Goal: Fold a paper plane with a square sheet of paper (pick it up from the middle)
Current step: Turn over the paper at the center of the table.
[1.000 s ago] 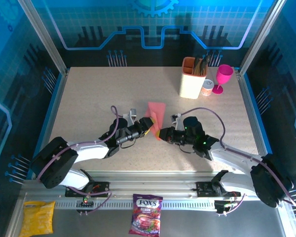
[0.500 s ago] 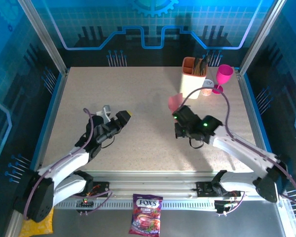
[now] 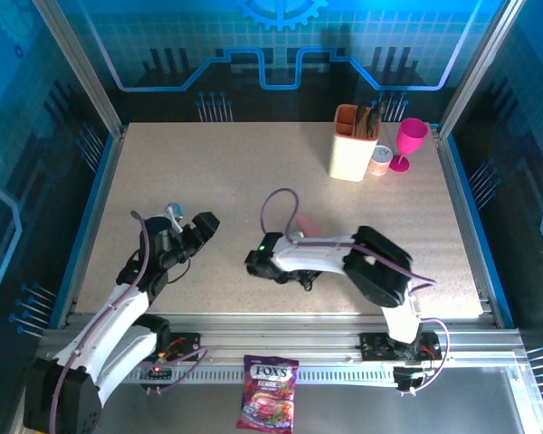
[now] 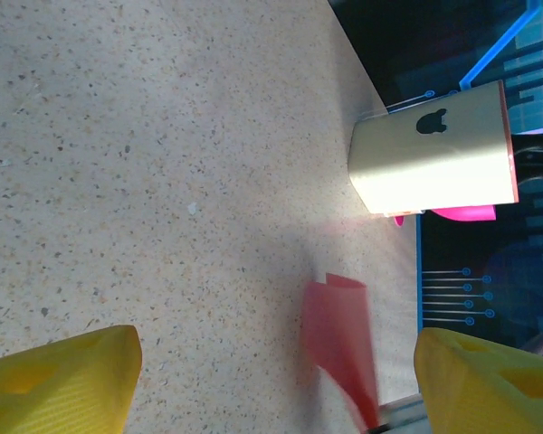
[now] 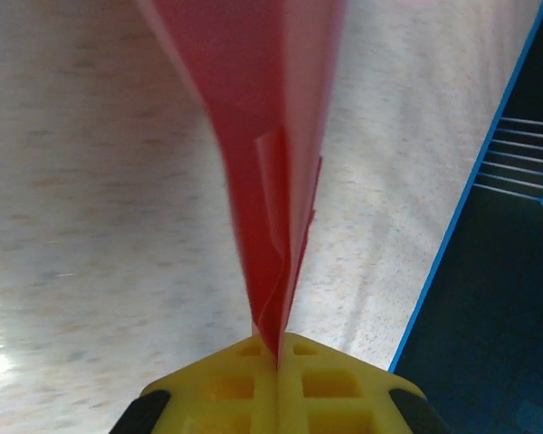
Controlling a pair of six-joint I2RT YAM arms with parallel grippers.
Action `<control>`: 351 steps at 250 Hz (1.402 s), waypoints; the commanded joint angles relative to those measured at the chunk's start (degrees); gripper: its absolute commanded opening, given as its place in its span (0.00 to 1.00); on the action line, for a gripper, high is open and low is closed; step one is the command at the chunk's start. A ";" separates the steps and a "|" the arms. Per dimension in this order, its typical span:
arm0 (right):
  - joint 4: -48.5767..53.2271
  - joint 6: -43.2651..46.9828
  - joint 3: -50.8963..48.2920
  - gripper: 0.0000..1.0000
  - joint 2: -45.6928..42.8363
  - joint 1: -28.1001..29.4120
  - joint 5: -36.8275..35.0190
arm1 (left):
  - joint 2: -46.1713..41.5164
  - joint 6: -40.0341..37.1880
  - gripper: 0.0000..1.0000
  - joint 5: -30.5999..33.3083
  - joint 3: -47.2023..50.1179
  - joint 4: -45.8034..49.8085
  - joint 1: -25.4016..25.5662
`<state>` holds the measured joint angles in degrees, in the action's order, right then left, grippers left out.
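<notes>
The paper plane is a slim salmon-pink folded dart, and my right gripper is shut on its narrow end, the yellow fingers pressed together round the crease. From above, the plane is a blurred pink streak over the middle of the table, just beyond the right gripper. My left gripper is drawn back at the left and open, holding nothing. Through its wide-set yellow fingers the plane shows some way off, hanging above the table.
A cream tool holder, a small can and a magenta goblet stand at the back right. A sweets bag lies in front of the rail. The right arm is folded across the near middle of the table.
My left gripper let go of the plane, opened and pulled back to the left. The right gripper kept the plane, swung it to the back right, then brought it to the table's middle.
</notes>
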<state>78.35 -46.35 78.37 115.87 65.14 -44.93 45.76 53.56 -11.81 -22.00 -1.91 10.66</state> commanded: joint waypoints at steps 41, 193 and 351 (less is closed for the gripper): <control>-11.20 6.01 3.71 0.60 -0.96 4.16 14.22 | 0.76 -1.40 0.80 -3.70 -1.35 1.21 -1.80; -42.68 11.88 -31.54 0.64 -53.66 -46.40 51.21 | 16.81 -3.95 0.79 3.73 -17.57 -3.98 31.42; -50.01 10.28 -47.52 0.63 -61.04 -70.63 69.62 | 54.97 -0.47 0.76 0.90 -32.20 -19.62 44.49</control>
<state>30.57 -35.97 32.69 55.81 -4.84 20.86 98.59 52.58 -9.91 -52.34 -17.56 55.90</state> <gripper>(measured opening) 0.628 0.765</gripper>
